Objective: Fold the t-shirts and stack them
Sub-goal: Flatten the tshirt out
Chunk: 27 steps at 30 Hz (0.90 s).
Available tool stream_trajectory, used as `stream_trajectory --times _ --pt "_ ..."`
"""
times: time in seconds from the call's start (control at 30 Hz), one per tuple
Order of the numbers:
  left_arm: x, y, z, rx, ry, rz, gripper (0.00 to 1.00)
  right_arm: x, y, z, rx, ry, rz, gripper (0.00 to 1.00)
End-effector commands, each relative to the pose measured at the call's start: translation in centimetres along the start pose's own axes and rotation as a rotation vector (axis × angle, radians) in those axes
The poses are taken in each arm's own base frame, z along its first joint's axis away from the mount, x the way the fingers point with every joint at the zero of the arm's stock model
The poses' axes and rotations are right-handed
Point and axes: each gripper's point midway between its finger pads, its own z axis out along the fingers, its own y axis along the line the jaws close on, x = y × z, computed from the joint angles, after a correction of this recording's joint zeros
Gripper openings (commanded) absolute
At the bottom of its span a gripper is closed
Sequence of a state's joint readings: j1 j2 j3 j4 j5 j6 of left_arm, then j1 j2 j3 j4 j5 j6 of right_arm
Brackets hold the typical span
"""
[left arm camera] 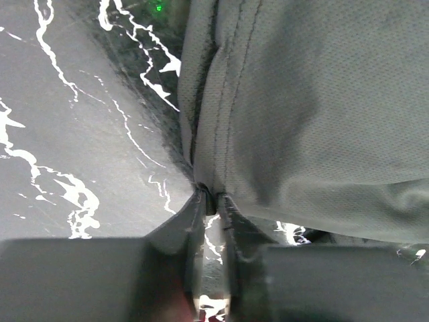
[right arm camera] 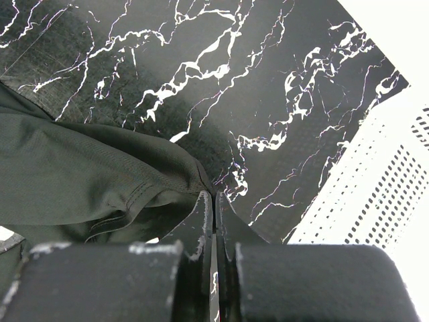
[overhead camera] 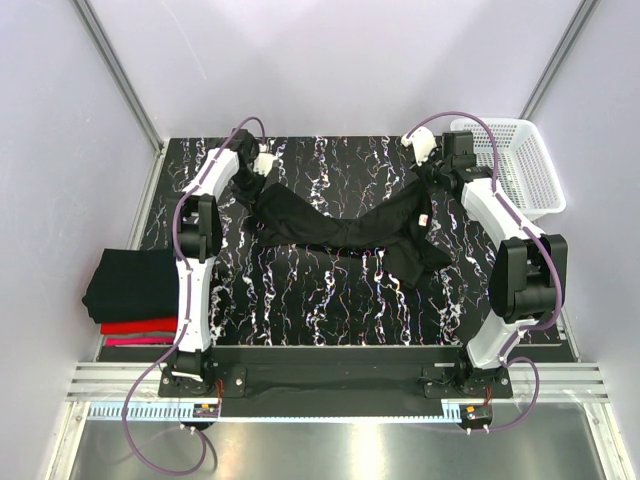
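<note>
Between the tips of the left gripper, low in the middle of the left wrist view, a seamed edge of the black t-shirt was pinched. The jaws stood almost together with only a thin slit between them. The grip looked firm, though the blur so close up left the exact contact hard to read. The cloth spread from there up and across the right of that frame.

The right gripper, at bottom centre of its own wrist view, had its jaws nearly closed on a fold of the same shirt, which bunched away to the left of the frame.

From overhead, the shirt hung stretched between the two grippers near the top of the table. It sagged onto the marbled black surface at the frame's middle, with a small white label showing toward its right end. A white mesh basket sat at upper right, just beside the right arm. At the left edge lay a stack: a folded black shirt on top, a red shirt under it, and a pink shirt lowest.
</note>
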State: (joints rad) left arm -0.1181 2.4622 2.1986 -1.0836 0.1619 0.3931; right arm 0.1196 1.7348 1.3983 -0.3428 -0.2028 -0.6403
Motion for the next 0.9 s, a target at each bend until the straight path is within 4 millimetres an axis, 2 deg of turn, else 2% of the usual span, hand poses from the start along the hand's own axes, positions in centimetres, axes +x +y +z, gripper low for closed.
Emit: stream_trajectory --times 0.0,0.13,0.23,0.27,0.33,0.37,0.4,0.47,0.5,0.57,0.6,0.67,0.7,0.73,0.77,0.8,0.83,0.87 --pt "0.2 -0.5 0.1 0.039 0.002 0.003 0.0 -1.4 -1.1 -0.1 0.029 -0.032 -0.028 0.0" --pt "-0.2 -0.6 -1.2 0.036 -0.023 -0.003 0.0 0.8 -1.2 1.0 0.041 0.029 -0.07 0.0" --pt "-0.6 -0.4 -3.1 0.024 -0.059 -0.012 0.0 3.6 0.0 1.4 0.014 0.094 -0.123 0.0" --pt "-0.9 -0.3 -4.6 0.012 -0.086 -0.012 0.0 4.2 0.3 1.3 0.007 0.104 -0.135 0.0" --pt "-0.8 -0.4 -5.5 0.012 -0.1 -0.014 0.0 5.4 2.0 0.5 -0.064 0.132 -0.143 0.0" --pt "-0.9 -0.4 -6.8 0.004 -0.12 -0.011 0.0 5.9 3.2 0.0 -0.121 0.148 -0.143 0.0" --pt "-0.9 -0.5 -7.3 0.003 -0.128 -0.011 0.0 7.2 5.0 -1.4 -0.204 0.196 -0.138 0.0" --pt "-0.7 -0.9 -8.4 0.011 -0.143 -0.008 0.0 7.6 7.8 -2.8 -0.341 0.193 -0.119 0.0" --pt "-0.7 -1.1 -8.7 0.014 -0.148 -0.01 0.0 8.5 9.3 -4.1 -0.405 0.229 -0.099 0.0" --pt "-0.7 -1.3 -9.0 0.021 -0.154 -0.013 0.0 8.8 10.9 -5.3 -0.485 0.246 -0.065 0.0" --pt "-0.8 -1.3 -9.0 0.02 -0.158 -0.014 0.0 9.8 12.0 -6.1 -0.541 0.301 -0.037 0.0" --pt "-0.9 -1.3 -9.0 0.019 -0.159 -0.016 0.0 9.7 12.7 -6.8 -0.607 0.325 -0.026 0.0" --pt "-0.9 -1.2 -8.9 0.017 -0.158 -0.017 0.0 11.0 14.0 -7.9 -0.699 0.402 -0.006 0.01" --pt "-1.0 -1.1 -8.9 0.016 -0.161 -0.016 0.0 10.2 13.8 -8.2 -0.731 0.407 0.001 0.01" --pt "-1.0 -1.1 -8.7 0.018 -0.157 -0.014 0.0 10.4 14.4 -8.7 -0.786 0.441 0.014 0.02" --pt "-1.1 -1.0 -8.7 0.014 -0.157 -0.014 0.0 12.0 15.9 -10.1 -0.911 0.558 0.071 0.02" --pt "-1.2 -0.9 -8.7 0.01 -0.159 -0.01 0.0 11.2 15.6 -10.0 -0.93 0.57 0.098 0.06" --pt "-1.2 -0.8 -8.6 0.009 -0.157 -0.011 0.0 11.4 15.9 -10.1 -0.96 0.608 0.137 0.08"
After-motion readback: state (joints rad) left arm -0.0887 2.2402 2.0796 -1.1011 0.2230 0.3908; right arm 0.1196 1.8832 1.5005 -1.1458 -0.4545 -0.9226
